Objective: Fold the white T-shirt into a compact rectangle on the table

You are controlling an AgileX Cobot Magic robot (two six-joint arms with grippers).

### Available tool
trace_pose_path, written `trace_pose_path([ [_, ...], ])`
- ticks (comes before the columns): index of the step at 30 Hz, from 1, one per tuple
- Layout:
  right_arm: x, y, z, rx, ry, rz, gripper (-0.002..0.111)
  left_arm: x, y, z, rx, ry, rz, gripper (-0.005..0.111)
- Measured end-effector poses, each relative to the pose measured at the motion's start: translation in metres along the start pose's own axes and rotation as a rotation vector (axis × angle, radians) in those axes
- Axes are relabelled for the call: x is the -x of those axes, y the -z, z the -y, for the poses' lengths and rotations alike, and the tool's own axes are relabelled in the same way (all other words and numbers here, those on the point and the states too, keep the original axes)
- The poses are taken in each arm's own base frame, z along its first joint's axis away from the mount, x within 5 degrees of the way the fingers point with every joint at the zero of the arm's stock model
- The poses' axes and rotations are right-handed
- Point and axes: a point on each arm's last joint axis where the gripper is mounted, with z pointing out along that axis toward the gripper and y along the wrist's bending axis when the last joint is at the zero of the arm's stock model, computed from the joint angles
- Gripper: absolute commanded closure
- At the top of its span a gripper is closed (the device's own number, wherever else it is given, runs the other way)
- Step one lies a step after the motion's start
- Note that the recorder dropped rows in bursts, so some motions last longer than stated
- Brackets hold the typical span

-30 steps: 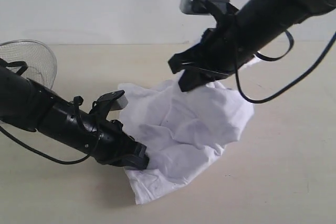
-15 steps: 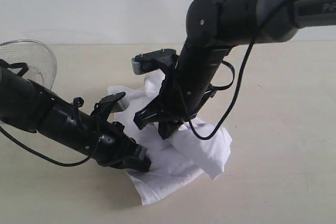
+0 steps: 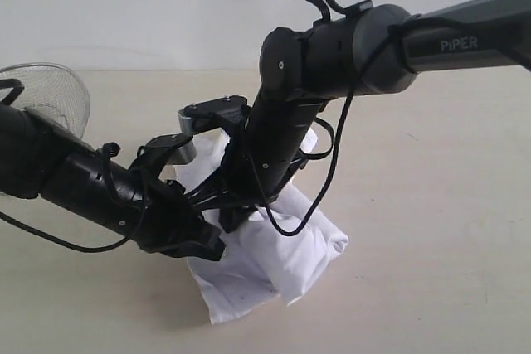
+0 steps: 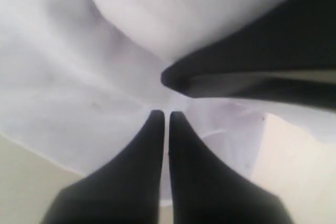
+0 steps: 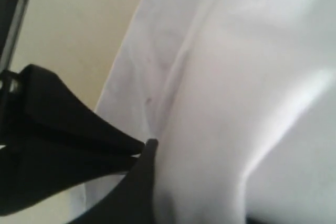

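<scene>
The white T-shirt (image 3: 286, 250) lies bunched and doubled over on the table (image 3: 431, 230); its lettering and neck tag are hidden. My left gripper (image 3: 211, 250) is low at the shirt's near-left edge. In the left wrist view its fingers (image 4: 152, 150) are shut, with nothing between them. My right gripper (image 3: 226, 220) reaches across the middle and hangs just above the left one, holding a fold of cloth. The right wrist view shows one finger (image 5: 142, 182) against the shirt (image 5: 236, 77); cloth hides the other.
A round wire-mesh basket (image 3: 54, 93) stands at the far left behind the left arm. The right arm and its loose cables (image 3: 319, 196) hang over the shirt. Bare tabletop (image 3: 448, 288) stretches to the right and front.
The right gripper has swung from the back right down and leftward across the shirt, dragging cloth over itself. The shirt is now a narrower bundle. The left gripper has stayed almost in place.
</scene>
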Motion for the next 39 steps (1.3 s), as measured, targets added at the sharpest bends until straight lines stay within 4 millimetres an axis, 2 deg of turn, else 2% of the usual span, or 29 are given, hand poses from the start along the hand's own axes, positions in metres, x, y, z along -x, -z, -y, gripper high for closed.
trace_pose_path([
  [7,0.012,0.002,-0.009,0.038,-0.013,0.064,0.071,-0.009,0.012,0.003,0.05,0.032,0.016,0.102],
  [9,0.013,-0.002,-0.007,0.04,-0.035,0.069,0.06,-0.011,0.015,0.007,0.034,0.013,0.011,0.102],
  [12,0.013,-0.006,-0.009,0.058,-0.054,0.065,0.037,-0.013,0.018,0.008,0.045,0.007,0.016,0.102],
  [15,0.017,-0.005,-0.011,0.061,-0.068,0.096,0.027,-0.017,0.027,0.011,0.079,-0.016,0.032,0.102],
  [20,0.024,-0.001,-0.014,0.059,-0.084,0.119,0.027,-0.018,0.051,0.023,0.117,-0.04,0.104,0.102],
  [25,0.03,0.013,-0.018,0.045,-0.086,0.069,0.027,-0.017,0.063,0.031,0.122,-0.065,0.145,0.102],
  [30,0.027,0.025,-0.017,-0.012,-0.034,0.02,0.027,-0.02,0.07,0.031,0.169,-0.041,0.139,0.102],
  [35,0.031,0.035,-0.017,-0.035,-0.016,0.084,0.027,-0.055,0.09,0.027,0.338,0.041,0.152,0.102],
  [39,0.031,0.044,-0.019,-0.041,-0.019,0.091,0.027,-0.064,0.101,0.027,0.38,0.078,0.22,0.102],
])
